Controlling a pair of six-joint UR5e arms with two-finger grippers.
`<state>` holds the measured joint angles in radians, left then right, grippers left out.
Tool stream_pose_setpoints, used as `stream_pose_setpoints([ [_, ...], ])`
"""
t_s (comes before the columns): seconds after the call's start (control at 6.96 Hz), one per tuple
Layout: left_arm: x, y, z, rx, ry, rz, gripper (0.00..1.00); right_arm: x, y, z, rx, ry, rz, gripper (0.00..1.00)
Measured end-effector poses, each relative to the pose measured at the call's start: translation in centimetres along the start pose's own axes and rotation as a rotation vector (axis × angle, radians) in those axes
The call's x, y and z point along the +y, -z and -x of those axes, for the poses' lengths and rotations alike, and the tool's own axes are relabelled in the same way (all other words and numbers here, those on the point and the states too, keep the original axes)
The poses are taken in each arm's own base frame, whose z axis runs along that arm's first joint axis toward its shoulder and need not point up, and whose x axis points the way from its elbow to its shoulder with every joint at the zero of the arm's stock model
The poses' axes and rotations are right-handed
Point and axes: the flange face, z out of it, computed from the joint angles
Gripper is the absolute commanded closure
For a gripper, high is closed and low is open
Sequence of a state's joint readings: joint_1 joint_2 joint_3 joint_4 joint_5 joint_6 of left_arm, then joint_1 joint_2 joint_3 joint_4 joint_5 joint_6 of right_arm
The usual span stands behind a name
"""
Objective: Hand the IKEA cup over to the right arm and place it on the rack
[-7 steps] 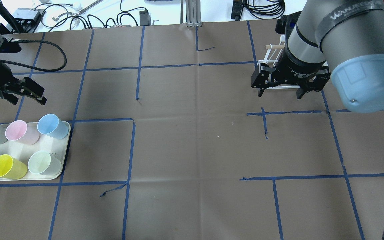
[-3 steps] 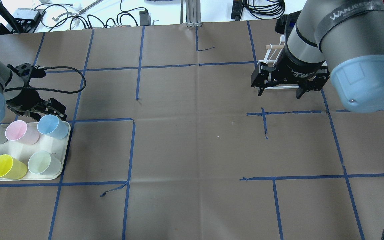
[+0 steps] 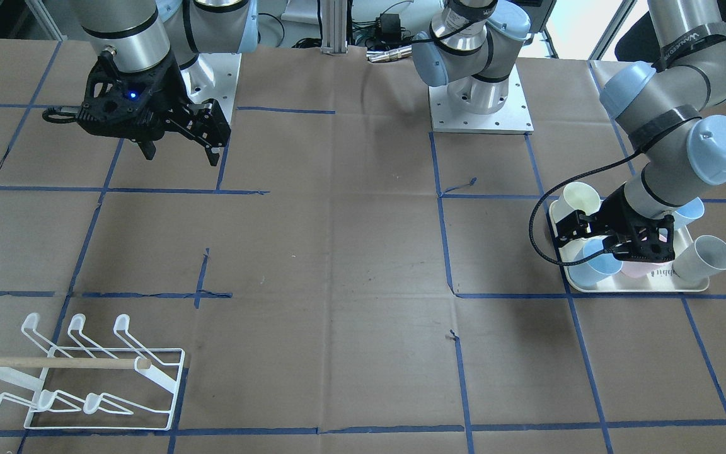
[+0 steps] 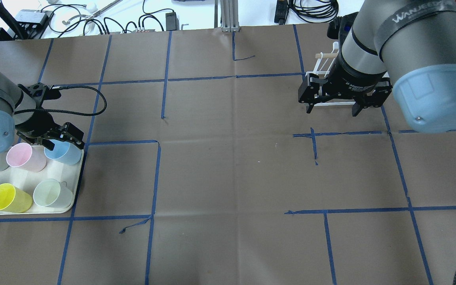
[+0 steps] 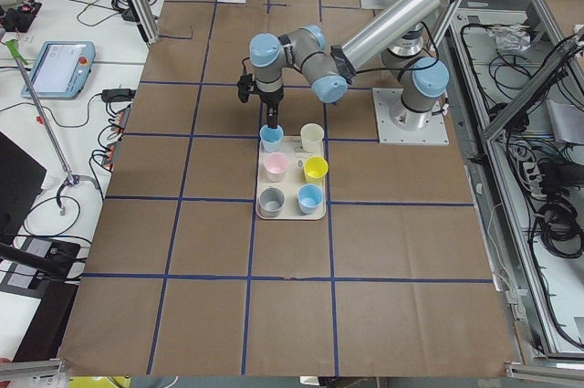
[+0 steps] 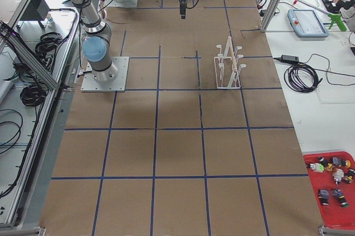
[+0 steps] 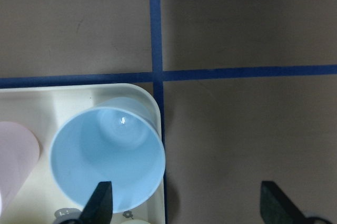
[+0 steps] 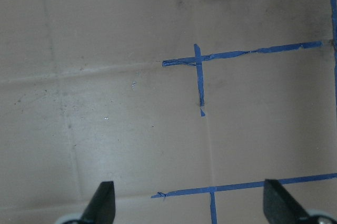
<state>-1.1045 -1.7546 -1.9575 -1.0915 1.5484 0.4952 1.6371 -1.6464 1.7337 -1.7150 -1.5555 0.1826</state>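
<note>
Got left gripper (image 4: pixel 59 139) spread wide, holding nothing, astride blue cup (image 7: pixel 108 161) wall at tray (image 7: pixel 52 103) corner, likely for rim pinch. See right gripper (image 8: pixel 188 208) spread, empty, well apart from rack (image 3: pixel 54 362), probably awaiting handover.

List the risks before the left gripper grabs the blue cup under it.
1. The open left gripper sits off-centre over the blue cup: one finger above its mouth, the other beyond the tray. Closing low could snag the tray's edge.
2. The pink cup stands close beside and might get knocked.
</note>
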Motion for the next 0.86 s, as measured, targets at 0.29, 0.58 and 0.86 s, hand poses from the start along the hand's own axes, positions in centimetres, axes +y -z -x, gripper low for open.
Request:
stream_pose_setpoints([
  [0.29, -0.4, -2.0, 0.5, -0.006, 0.004, 0.001, 0.0, 0.0, 0.0, 0.0, 0.0, 0.0, 0.0, 0.0],
  [0.58, -0.2, -3.3, 0.7, -0.025, 0.007, 0.017, 0.0, 0.0, 0.1, 0.0, -0.001, -0.001, -0.003, 0.0],
  [0.86, 0.0, -3.6, 1.2, -0.069, 0.008, 0.029, 0.0, 0.0, 0.2, 0.0, -0.002, 0.0, -0.009, 0.0],
])
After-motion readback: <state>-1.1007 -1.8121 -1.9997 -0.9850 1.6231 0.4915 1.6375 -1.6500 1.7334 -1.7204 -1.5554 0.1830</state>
